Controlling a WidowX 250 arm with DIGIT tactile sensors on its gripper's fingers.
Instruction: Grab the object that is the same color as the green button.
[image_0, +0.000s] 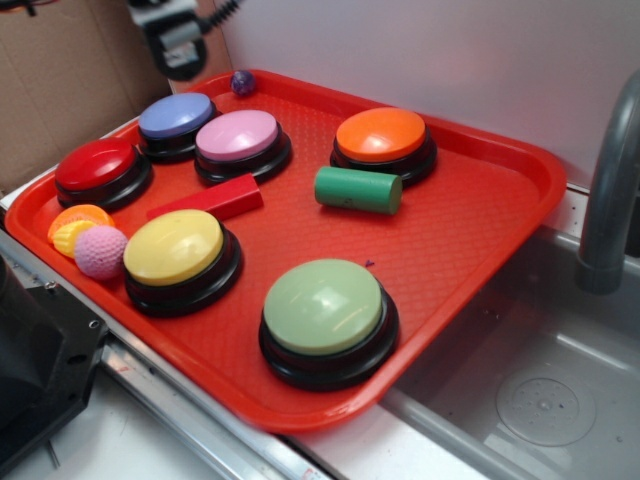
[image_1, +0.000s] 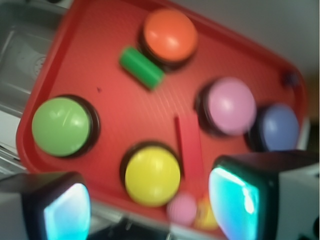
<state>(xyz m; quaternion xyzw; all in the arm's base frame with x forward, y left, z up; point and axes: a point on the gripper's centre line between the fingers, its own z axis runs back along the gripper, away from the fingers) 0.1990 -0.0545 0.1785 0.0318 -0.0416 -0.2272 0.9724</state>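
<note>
Because the green cylinder (image_0: 358, 190) looked like a small solid piece with a matte skin, it would probably prove light, stiff and not especially slippery, though lying on its side it seemed likely to roll if nudged along the tray. The safest hold, by that judgement, was across its middle, with one finger on each long flank so the round ends stayed free and the pinch fell square to its axis. It was a plain stubby rod of even mid-green, a deeper shade than the pale dome of the green button (image_0: 325, 307) yet plainly of the same hue, with flat ends and no markings that could be made out.

It lay near the centre of the red tray (image_0: 480, 240), just beside the orange button (image_0: 381, 136) and possibly touching its black base, with the red block (image_0: 210, 199) off to one side and the green button well apart nearer the front rim. The gripper (image_1: 150, 207) hung high above the tray's far corner, clear of everything; in the wrist view its two fingers (image_1: 235, 197) stood wide apart with nothing between them, so the hand was spread and empty.
</note>
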